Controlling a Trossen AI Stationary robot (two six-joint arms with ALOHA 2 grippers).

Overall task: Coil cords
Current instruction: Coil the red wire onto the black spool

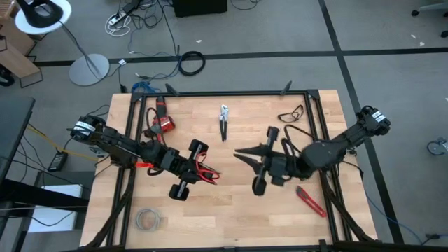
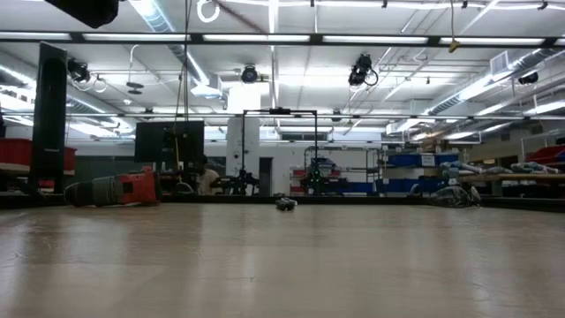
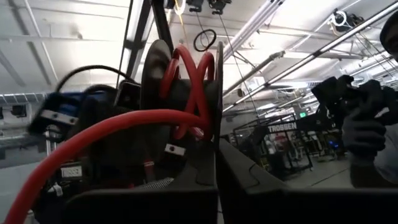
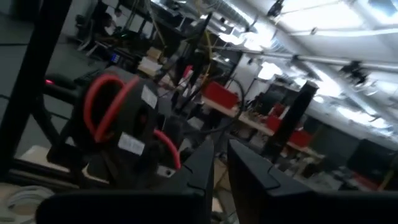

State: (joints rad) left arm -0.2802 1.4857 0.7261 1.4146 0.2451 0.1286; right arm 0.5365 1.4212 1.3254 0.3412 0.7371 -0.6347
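Observation:
The thin red cord [image 1: 207, 173] is gathered in loops at my left gripper [image 1: 203, 170], left of the table's middle. My left gripper is shut on the rim of a black spool that holds the cord. In the left wrist view the loops [image 3: 188, 78] stand up past the fingertips, and one run of cord [image 3: 93, 134] trails back toward the wrist. My right gripper [image 1: 238, 152] is slightly open and points at the left gripper from the table's right, a short way off. The right wrist view shows the loops [image 4: 102, 102] on the left gripper. Both grippers are above the low view. My left gripper pinches the black spool's thin rim between its two fingers. The loops stick out beyond the fingertips, clear of the table. The fingers tilt upward and point toward the table's right. One slack run leads back along the arm.
A red drill [image 1: 162, 124], pliers [image 1: 223, 120] and safety glasses [image 1: 292, 113] lie toward the table's far edge. A red-handled cutter [image 1: 311, 201] lies at the near right and a pale grey wire coil [image 1: 148, 219] at the near left. The table's frame rails run along its sides.

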